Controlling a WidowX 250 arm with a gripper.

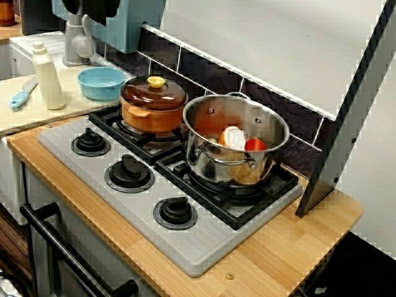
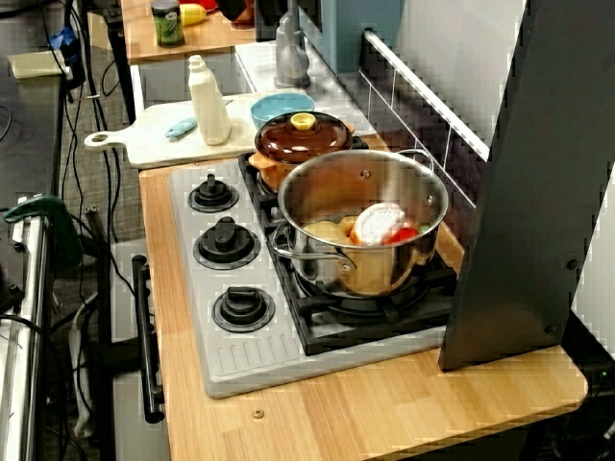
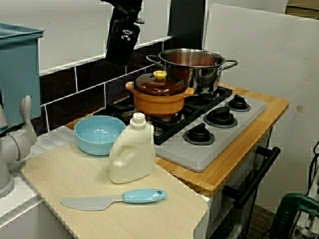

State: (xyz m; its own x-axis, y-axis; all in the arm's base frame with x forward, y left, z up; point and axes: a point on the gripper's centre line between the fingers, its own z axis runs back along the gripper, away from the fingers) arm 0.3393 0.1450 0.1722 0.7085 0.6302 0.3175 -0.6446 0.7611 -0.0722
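Hovering claw [image 3: 120, 56], lidded pot [image 3: 159, 93] near — clearest sidelong

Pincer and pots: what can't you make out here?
Pincer: cut off by the top edge in the side view; open or shut unclear.
Orange pot: lid hides its contents in every view.
Steel pot: it hides its own contents in the side view; from above, red, white and yellowish items show inside.
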